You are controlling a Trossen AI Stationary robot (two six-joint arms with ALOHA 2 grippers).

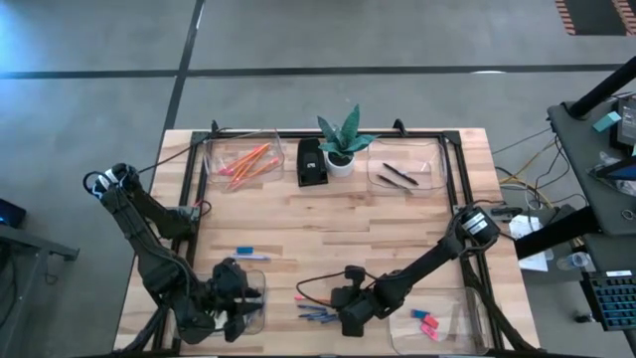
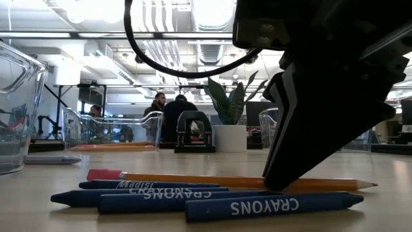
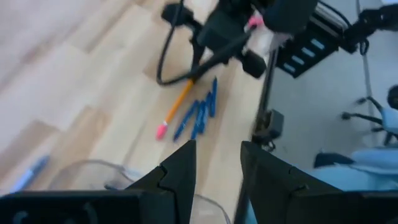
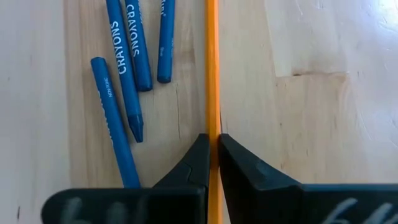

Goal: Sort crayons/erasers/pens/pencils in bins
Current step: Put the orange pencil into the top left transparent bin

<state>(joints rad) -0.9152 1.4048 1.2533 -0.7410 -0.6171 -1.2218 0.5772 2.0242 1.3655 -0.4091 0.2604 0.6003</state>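
An orange pencil (image 2: 212, 180) with a pink eraser end lies on the table, with several short blue crayons (image 2: 212, 200) beside it on the near side. My right gripper (image 4: 212, 142) comes down on the pencil and is shut on it; it also shows in the high view (image 1: 350, 314). My left gripper (image 3: 217, 158) is open and empty above the near-left clear bin (image 1: 256, 281). The far-left bin (image 1: 243, 159) holds orange pencils, the far-right bin (image 1: 405, 175) holds dark pens, and the near-right bin (image 1: 437, 323) holds pink and blue erasers. My right gripper pinches the pencil's shaft (image 4: 212, 118) between its two fingertips, nearer the pointed end than the eraser end. The fingers come from above, pointing down, and lie across the pencil. The pencil lies level along the table top (image 2: 322, 185).
A blue-and-white pen (image 1: 251, 255) lies loose on the table, farther in than the near-left bin. A small black box (image 1: 312, 162) and a potted plant (image 1: 343, 149) stand at the far middle, between the two far bins. People show in the room beyond the table.
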